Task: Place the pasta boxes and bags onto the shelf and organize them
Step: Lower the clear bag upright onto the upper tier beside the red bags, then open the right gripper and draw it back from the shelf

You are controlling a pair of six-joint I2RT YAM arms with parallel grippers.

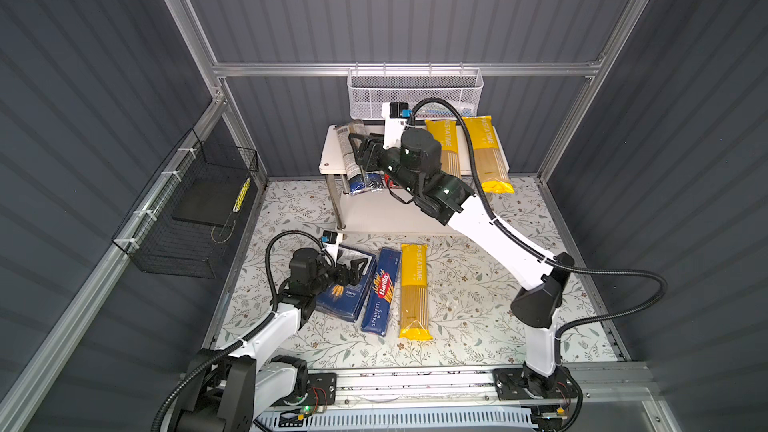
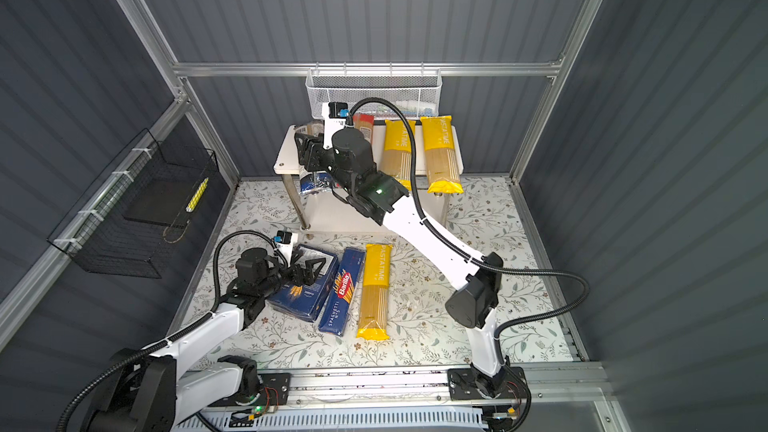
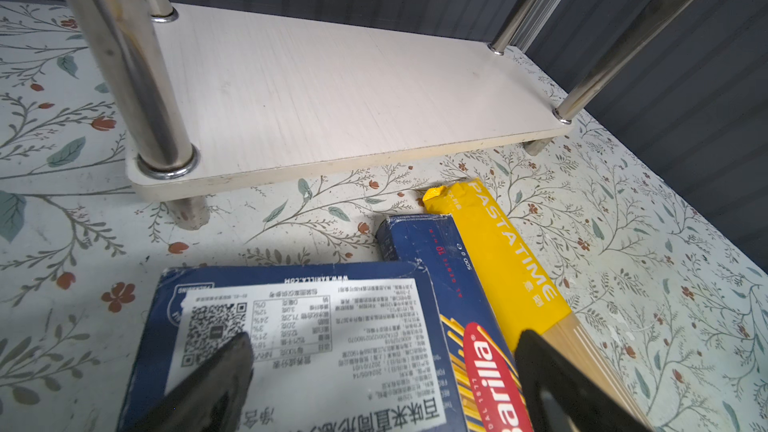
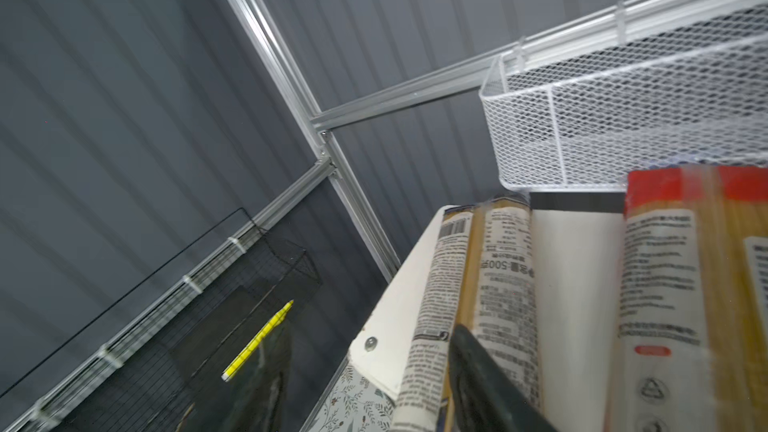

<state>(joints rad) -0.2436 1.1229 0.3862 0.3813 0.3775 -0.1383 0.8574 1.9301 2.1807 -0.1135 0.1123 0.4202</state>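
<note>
**Finding 1.** The right gripper (image 1: 360,148) sits over the dark labelled packet (image 1: 360,183) at the left end of the shelf's (image 1: 332,153) top board. The right wrist view shows both fingers, one lying along the packet. The jaws are opening and letting go of it. The packet's near end hangs past the shelf's front edge. Risk: if the arm withdraws with a finger dragging on the film, the packet could slide off the front. It could also roll into the red-ended packet (image 2: 365,128) near it on the same board.

**Finding 2.** The inner yellow packet (image 1: 445,145) and outer yellow packet (image 1: 487,151), on the right half of the same board, also overhang the front edge. Risk: the right forearm and its cable cross just above them, and a brush could tip either off.

**Finding 3.** The left gripper (image 3: 384,338), jaws spread wide and holding nothing, hovers over the wide box (image 3: 291,326). This box lies on the surface (image 1: 478,297) in front of the shelf. The slim box (image 3: 432,268) lies close against it, and the third yellow packet (image 3: 511,251) is beyond that. Risk: the wide face may exceed the jaw span, and a closing finger could snag the slim box. The shelf's lower board is bare, but its legs narrow the entry
</note>
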